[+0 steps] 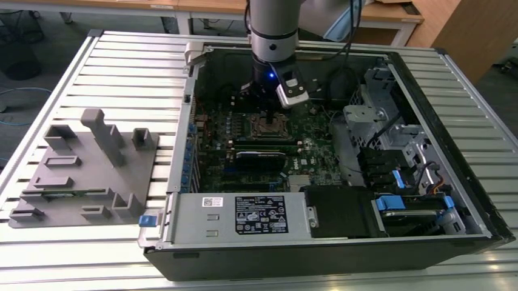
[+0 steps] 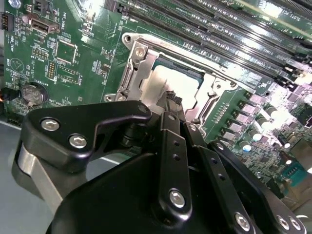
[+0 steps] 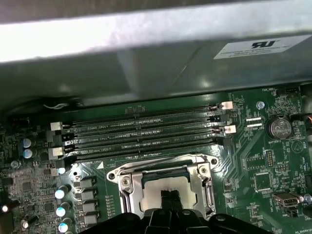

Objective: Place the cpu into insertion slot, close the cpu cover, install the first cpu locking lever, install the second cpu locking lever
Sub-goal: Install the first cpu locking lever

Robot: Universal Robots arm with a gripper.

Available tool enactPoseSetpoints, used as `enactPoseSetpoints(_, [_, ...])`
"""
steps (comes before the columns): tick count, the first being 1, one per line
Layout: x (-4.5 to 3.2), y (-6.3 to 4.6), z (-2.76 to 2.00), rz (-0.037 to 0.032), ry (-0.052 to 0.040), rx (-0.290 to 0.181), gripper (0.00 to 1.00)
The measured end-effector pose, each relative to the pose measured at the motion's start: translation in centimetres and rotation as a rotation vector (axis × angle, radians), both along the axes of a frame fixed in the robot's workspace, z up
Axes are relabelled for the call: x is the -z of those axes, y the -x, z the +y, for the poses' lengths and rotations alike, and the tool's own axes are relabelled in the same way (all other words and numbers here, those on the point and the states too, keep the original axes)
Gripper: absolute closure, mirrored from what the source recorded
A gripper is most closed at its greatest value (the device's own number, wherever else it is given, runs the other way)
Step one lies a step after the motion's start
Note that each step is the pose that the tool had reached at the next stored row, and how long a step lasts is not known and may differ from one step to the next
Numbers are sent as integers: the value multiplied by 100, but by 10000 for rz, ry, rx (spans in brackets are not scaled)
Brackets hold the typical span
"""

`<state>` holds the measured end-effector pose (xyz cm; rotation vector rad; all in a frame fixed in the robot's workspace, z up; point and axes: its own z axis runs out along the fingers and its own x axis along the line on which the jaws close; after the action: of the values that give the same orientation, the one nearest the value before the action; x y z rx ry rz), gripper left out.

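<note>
The cpu [image 2: 163,80] [image 3: 165,184] lies flat in the insertion slot [image 1: 268,127] on the green board, its dull silver top showing. The cpu cover [image 2: 138,61] [image 3: 127,184], a silvery frame, lies down around it. My gripper [image 2: 171,97] [image 3: 170,196] [image 1: 268,116] hangs straight over the socket. Its black fingers are pressed together, with the tips at the cpu's top near the frame's edge. Nothing shows between them. The locking levers lie down along the frame's sides.
Long black memory slots [image 3: 141,131] run beside the socket. The open computer case [image 1: 453,200] surrounds the board, with a grey power-supply box [image 1: 239,215] at the front and a drive cage [image 1: 380,115] on the exterior view's right. A grey fixture tray [image 1: 89,170] lies outside on the slatted table.
</note>
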<state>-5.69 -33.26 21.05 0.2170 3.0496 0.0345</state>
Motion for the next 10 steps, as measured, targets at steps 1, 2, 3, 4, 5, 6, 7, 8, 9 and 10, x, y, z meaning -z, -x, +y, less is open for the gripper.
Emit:
enactPoseSetpoints(1, [-13,0,0,-1,-1,0,89])
enactPoseSetpoints(2, [-33,0,0,-1,-2,0,89])
enactPoseSetpoints(3, [-56,0,0,-1,-2,0,89])
enactPoseSetpoints(4, [-78,0,0,-2,-3,0,89])
enactPoseSetpoints(5, [-99,0,0,-2,-4,0,89])
enactPoseSetpoints(6, [-112,0,0,-1,-3,0,89])
enactPoseSetpoints(7, [-113,0,1,-2,-5,-1,89])
enactPoseSetpoints(8, [-113,-1,1,-3,-6,-10,89])
enactPoseSetpoints(9, [-114,-1,-1,-2,-4,-31,89])
enactPoseSetpoints(10, [-114,0,-2,-2,8,-58,89])
